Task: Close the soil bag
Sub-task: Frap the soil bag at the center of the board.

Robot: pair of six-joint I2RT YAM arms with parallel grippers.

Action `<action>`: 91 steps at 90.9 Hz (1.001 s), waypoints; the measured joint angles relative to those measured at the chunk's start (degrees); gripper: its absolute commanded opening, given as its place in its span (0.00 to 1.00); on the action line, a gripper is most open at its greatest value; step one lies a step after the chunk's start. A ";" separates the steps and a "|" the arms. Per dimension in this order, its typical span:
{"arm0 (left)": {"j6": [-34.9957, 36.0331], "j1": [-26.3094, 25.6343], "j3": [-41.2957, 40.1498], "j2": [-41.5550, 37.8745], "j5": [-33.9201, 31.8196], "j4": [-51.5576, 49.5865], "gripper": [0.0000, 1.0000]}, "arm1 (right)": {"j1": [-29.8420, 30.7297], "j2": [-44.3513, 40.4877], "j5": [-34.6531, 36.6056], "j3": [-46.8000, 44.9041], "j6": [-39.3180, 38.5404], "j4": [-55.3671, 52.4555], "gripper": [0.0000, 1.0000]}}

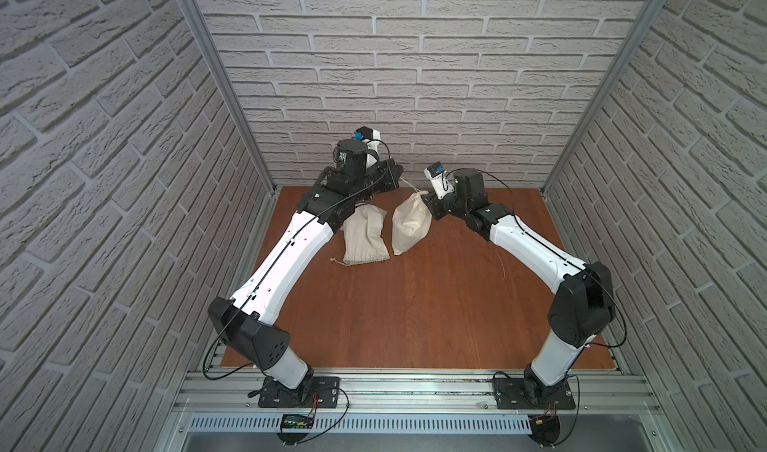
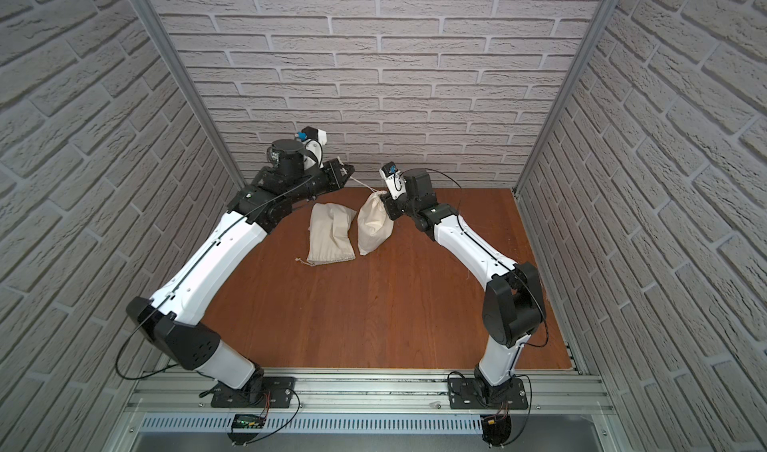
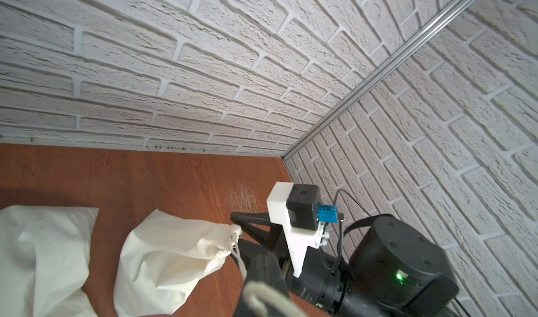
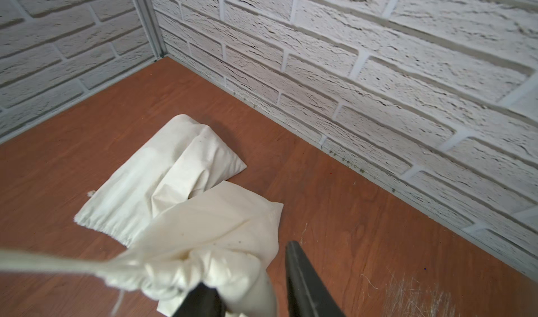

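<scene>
The soil bag (image 1: 411, 221) (image 2: 373, 226) is a cream cloth sack, propped up near the back wall with its neck (image 4: 203, 266) bunched tight. A taut drawstring (image 1: 409, 185) (image 4: 58, 263) runs from the neck to my left gripper (image 1: 399, 179) (image 2: 352, 176), which is shut on it. The cord loops over the left gripper's finger (image 3: 263, 269). My right gripper (image 1: 429, 203) (image 4: 247, 272) is at the neck with its jaws parted. One finger (image 4: 305, 286) stands clear of the cloth.
A second cream bag (image 1: 365, 236) (image 4: 163, 178) lies flat just left of the soil bag, with a narrow strip of table between them, with a loose cord end at its front. The brick back wall (image 1: 415, 118) is close behind both grippers. The wooden tabletop (image 1: 415, 304) stretches forward.
</scene>
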 measured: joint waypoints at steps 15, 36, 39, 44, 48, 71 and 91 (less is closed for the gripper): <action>0.22 3.85 1.53 0.90 0.42 -5.81 0.00 | 0.20 -3.48 2.73 -6.51 1.49 5.11 0.50; -1.97 9.38 -1.16 -1.90 4.59 -6.16 0.00 | -0.07 -8.39 2.60 -8.70 3.93 6.19 0.53; -2.27 9.42 -1.64 -2.54 5.09 -6.10 0.00 | -0.07 -8.26 2.51 -8.50 4.15 6.08 0.53; -2.54 9.38 -1.86 -3.02 6.08 -5.99 0.00 | -0.07 -7.89 2.27 -8.11 4.26 5.86 0.53; -2.84 9.22 -1.86 -3.04 6.32 -5.77 0.00 | -0.07 -7.80 1.79 -7.98 4.20 5.81 0.54; 0.85 -3.17 -1.84 -3.02 2.84 1.09 0.00 | -2.29 -16.70 -3.48 -13.05 3.39 -1.53 0.63; 2.19 -9.03 1.86 1.25 0.83 9.18 0.00 | -2.51 -17.90 -9.94 -10.21 3.45 -7.37 0.70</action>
